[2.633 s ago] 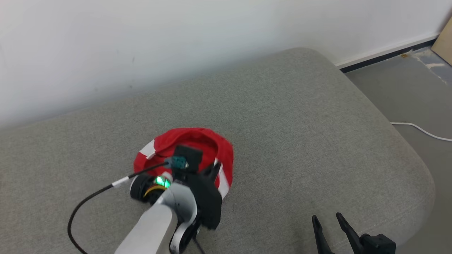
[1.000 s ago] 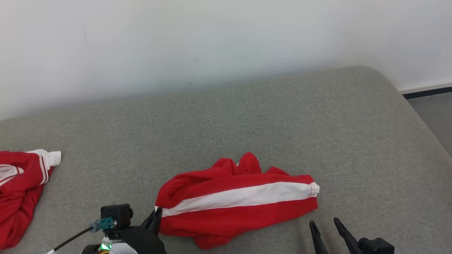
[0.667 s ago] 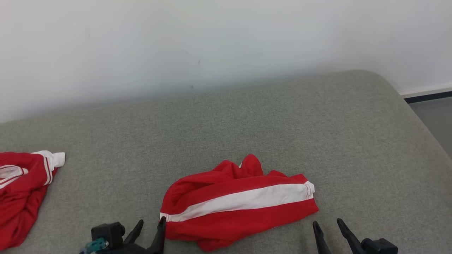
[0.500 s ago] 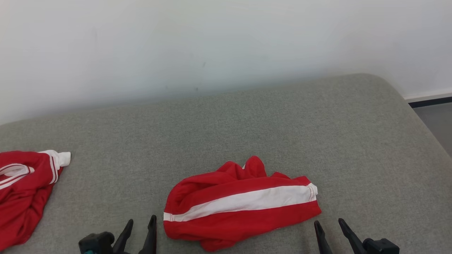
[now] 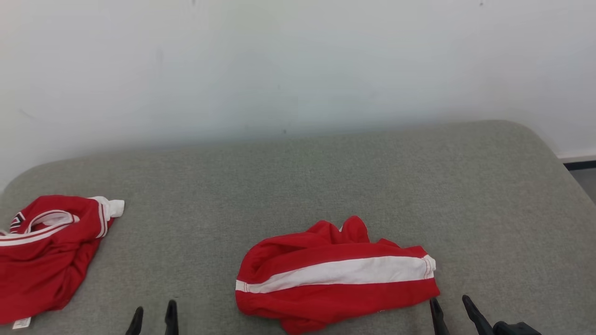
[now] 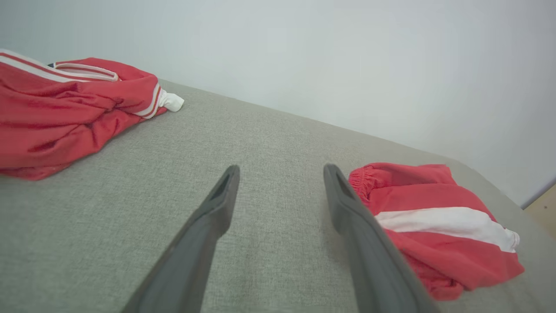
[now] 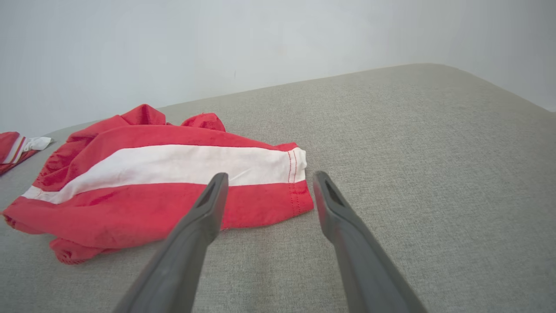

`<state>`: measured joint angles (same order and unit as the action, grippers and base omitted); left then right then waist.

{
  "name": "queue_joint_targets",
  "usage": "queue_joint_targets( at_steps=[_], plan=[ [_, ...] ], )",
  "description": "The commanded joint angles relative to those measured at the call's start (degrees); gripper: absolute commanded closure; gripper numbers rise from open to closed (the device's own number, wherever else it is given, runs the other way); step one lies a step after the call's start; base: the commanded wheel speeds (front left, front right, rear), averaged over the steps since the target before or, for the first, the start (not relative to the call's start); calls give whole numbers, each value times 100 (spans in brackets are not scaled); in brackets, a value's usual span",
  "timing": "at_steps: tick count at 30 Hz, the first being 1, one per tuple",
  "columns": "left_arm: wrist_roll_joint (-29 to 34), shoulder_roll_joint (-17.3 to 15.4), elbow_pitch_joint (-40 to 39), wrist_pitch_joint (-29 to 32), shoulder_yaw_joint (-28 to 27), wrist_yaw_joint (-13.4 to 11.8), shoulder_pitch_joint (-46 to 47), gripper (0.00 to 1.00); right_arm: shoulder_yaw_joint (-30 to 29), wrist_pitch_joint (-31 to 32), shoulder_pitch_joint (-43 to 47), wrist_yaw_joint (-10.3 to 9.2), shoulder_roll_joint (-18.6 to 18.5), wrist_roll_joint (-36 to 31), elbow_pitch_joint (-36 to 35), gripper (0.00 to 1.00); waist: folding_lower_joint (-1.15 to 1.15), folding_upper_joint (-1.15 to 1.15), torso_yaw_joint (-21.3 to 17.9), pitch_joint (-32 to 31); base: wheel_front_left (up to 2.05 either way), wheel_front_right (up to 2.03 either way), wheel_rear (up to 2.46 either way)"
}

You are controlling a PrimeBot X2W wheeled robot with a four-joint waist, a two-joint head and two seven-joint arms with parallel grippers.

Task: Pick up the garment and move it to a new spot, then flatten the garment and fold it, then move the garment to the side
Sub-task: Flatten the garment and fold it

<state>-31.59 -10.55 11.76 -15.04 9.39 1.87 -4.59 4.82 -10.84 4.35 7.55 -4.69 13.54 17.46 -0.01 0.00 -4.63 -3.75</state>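
At the bottom edge of the head view, the left gripper [image 5: 154,318] shows lower left and the right gripper [image 5: 450,307] lower right. That makes two grippers, each with its two dark fingers spread apart and nothing between them, both hovering just over the gray cushion [image 5: 326,177].

Just beyond them, in the lower centre of the frame, lie the red shorts [image 5: 335,274], crumpled and loosely bunched on the cushion. One broad white stripe runs across them from left to right. Their right hem lies just beside the right gripper's fingertips without touching them. The left gripper stands apart from their gathered left end.

At the left edge lies a second red garment [image 5: 46,251] with white trim and a white cuff, well apart from the shorts. That makes two garments in all.

Farthest back, a plain white wall [image 5: 279,60] fills the upper half of the frame.
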Motion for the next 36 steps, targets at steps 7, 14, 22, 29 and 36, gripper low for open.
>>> queue_joint_targets(
  at_steps=[7,14,22,29,36],
  plan=[
    [937,365,-190,-19,-820,310,-421,0,-48,46,122,-13,-27,-55,-78,0,1,0,248,-227,0,0,0],
    [1559,563,-200,-19,-1310,466,-684,0,-39,62,205,-13,-50,-79,-119,0,1,0,325,-330,0,0,0],
    [1799,631,-113,-20,-1467,552,-761,0,-47,112,316,-13,-92,-160,-172,0,1,0,380,-381,0,0,0],
    [1851,637,-49,-20,-1444,562,-806,0,-79,138,413,-13,-69,-206,-248,0,1,0,368,-367,0,0,0],
    [1739,572,-10,-20,-1325,557,-809,0,-81,149,421,-13,-18,-227,-278,0,1,0,311,-338,0,0,0]
  ],
)
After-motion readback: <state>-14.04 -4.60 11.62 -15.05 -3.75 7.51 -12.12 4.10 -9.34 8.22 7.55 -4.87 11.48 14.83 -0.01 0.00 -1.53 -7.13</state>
